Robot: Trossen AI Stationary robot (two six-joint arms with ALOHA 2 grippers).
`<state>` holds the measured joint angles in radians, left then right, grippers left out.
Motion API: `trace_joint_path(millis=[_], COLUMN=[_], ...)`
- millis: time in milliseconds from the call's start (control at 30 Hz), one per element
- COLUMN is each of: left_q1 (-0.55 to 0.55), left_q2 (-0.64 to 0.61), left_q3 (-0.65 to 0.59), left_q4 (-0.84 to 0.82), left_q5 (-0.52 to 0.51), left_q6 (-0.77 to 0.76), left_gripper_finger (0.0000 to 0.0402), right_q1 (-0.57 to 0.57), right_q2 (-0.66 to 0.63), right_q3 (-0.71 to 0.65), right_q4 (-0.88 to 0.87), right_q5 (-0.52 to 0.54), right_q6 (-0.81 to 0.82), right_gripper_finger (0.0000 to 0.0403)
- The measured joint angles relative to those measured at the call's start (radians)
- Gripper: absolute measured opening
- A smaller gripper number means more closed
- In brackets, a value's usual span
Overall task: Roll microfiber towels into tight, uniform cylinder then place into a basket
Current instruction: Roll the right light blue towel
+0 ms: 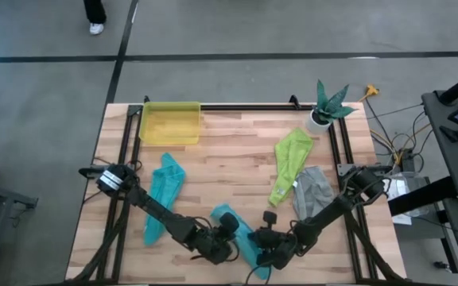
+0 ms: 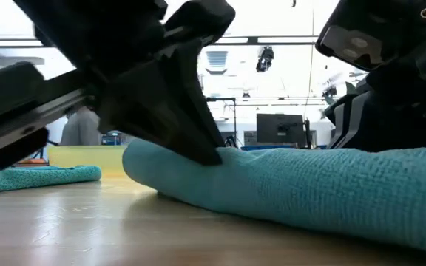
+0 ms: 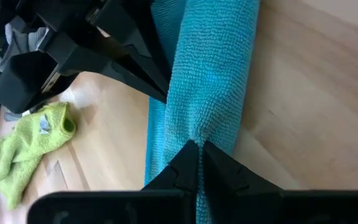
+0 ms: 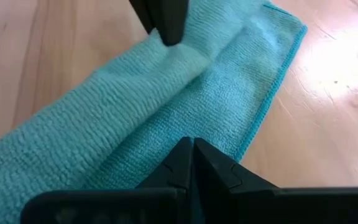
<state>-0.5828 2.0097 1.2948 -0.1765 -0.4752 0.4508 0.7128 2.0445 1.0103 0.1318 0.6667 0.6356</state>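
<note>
Both grippers work at the near edge of the table (image 1: 237, 167), on the light blue towel (image 1: 230, 218) that lies there folded into a long strip. The left gripper (image 3: 197, 149) has its 2 fingers closed together, tips pressed into a fold of that towel; whether cloth is actually pinched between them is not clear. The right gripper (image 4: 191, 146) is likewise closed, tips down on the same towel – the other arm's fingers meet the cloth just beyond it. The teal towel (image 1: 164, 187) lies loose on the left side, the lime green towel (image 1: 290, 163) and grey towel (image 1: 312, 191) on the right. The yellow basket (image 1: 169, 123) sits at the far left, well apart from every towel.
</note>
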Motion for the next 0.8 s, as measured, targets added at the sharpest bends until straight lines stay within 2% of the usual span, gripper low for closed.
trace_joint_path(millis=[400,800], left_q1=[-0.004,-0.01], left_q2=[0.0,0.0], left_q3=[-0.023,-0.026], left_q4=[0.0,-0.035], left_q5=[0.073,0.083], left_q6=[-0.055,-0.107], left_gripper_finger=[0.0001,0.0001], right_q1=[0.0,0.004], right_q2=[0.0,0.0], right_q3=[0.008,0.133], right_q4=[-0.009,0.003], right_q5=[0.015,0.11], right_q6=[-0.036,-0.198], right_gripper_finger=[0.0013,0.0013])
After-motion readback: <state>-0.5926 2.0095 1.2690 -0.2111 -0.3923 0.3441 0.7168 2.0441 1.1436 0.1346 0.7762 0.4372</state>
